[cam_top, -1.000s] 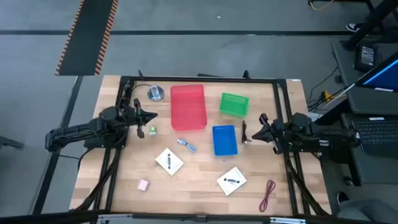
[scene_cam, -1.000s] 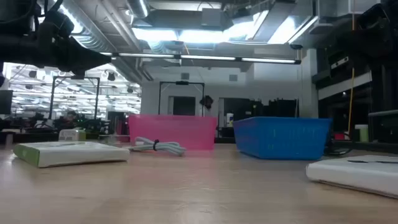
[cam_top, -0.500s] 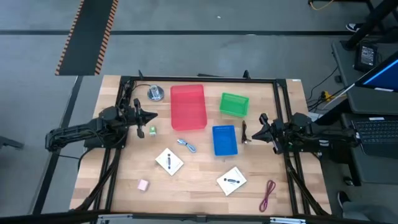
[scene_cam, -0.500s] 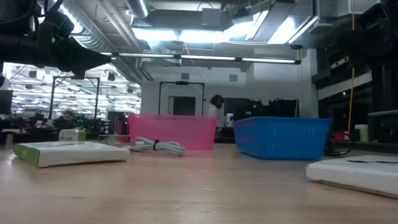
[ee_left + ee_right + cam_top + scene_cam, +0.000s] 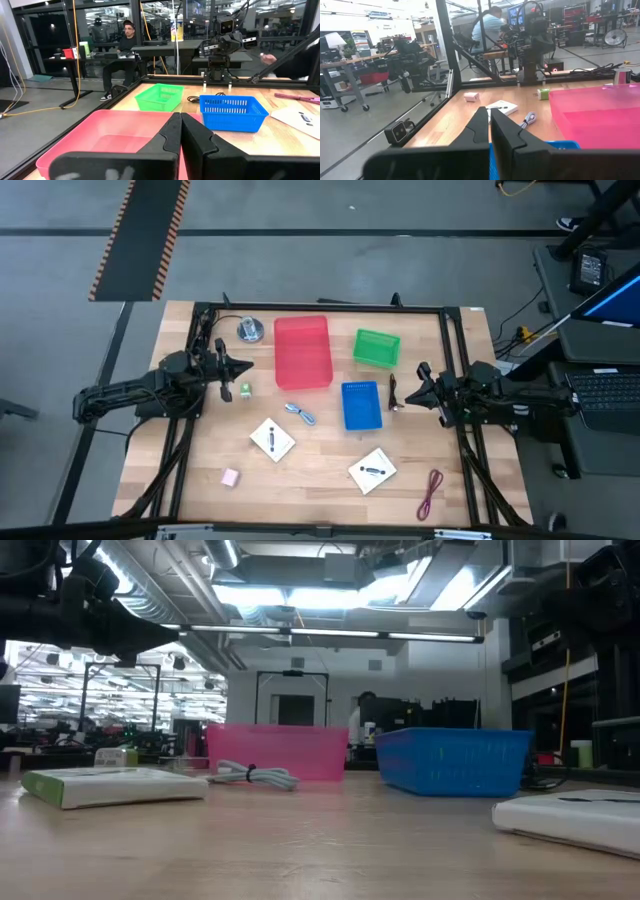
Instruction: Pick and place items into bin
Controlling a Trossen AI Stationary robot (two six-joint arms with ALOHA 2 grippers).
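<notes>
Two white square cards (image 5: 272,439) (image 5: 373,470), a pink cube (image 5: 230,476), a dark red cord (image 5: 432,493), a silvery-blue piece (image 5: 298,413) and a tiny green-white piece (image 5: 245,390) lie flat on the wooden table. Three bins stand at the far middle: pink (image 5: 302,352), green (image 5: 377,347), blue (image 5: 361,405). My left gripper (image 5: 245,366) hovers shut, left of the pink bin and above the green-white piece. My right gripper (image 5: 395,392) hovers shut, just right of the blue bin. Both point level toward the table's middle and hold nothing.
A round silver disc (image 5: 249,330) sits at the far left, beside the pink bin. A black frame (image 5: 320,306) runs round the table's edges. Bare wood (image 5: 320,500) shows along the near edge between the cards. People sit at desks in the room beyond.
</notes>
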